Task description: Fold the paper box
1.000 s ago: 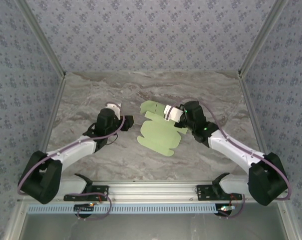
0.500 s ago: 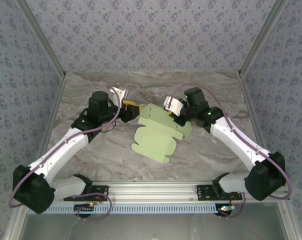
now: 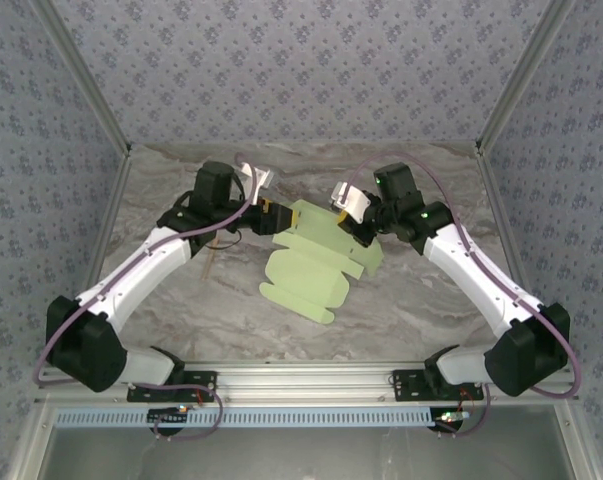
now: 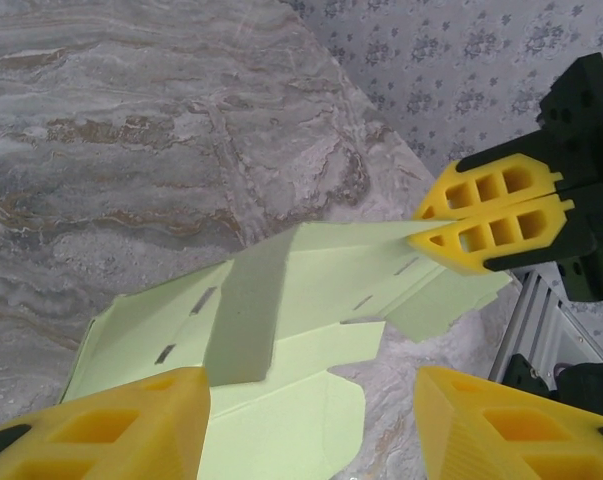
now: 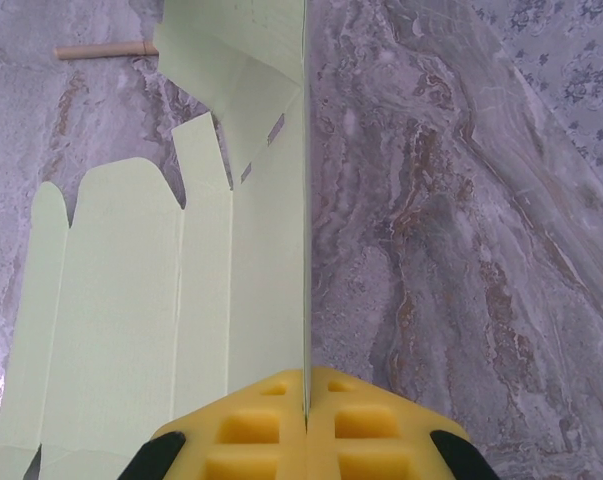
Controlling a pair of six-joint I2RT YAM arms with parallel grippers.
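The paper box [image 3: 316, 262] is a pale green die-cut sheet, unfolded, lying mid-table with its right edge lifted. My right gripper [image 3: 353, 225] is shut on that raised edge. In the right wrist view the yellow pads [image 5: 261, 425] pinch the thin card [image 5: 131, 290], which stands edge-on between them. My left gripper [image 3: 274, 215] hovers at the sheet's far left corner, open. Seen from the left wrist, its gripper [image 4: 311, 400] has one yellow finger [image 4: 111, 425] over the sheet [image 4: 281, 330] and the other beyond its edge, touching nothing. The right gripper's pads [image 4: 491, 215] show beyond, clamped on the card.
A thin tan stick [image 5: 96, 50] lies on the marble table [image 3: 181, 310] to the left of the sheet, under the left arm. Patterned walls enclose the table on three sides. The aluminium rail [image 3: 311, 378] with the arm bases runs along the near edge.
My left arm swung up and right to the sheet's far left corner and its jaws opened wider. My right gripper lifted the sheet's right edge, and the sheet shifted slightly left.
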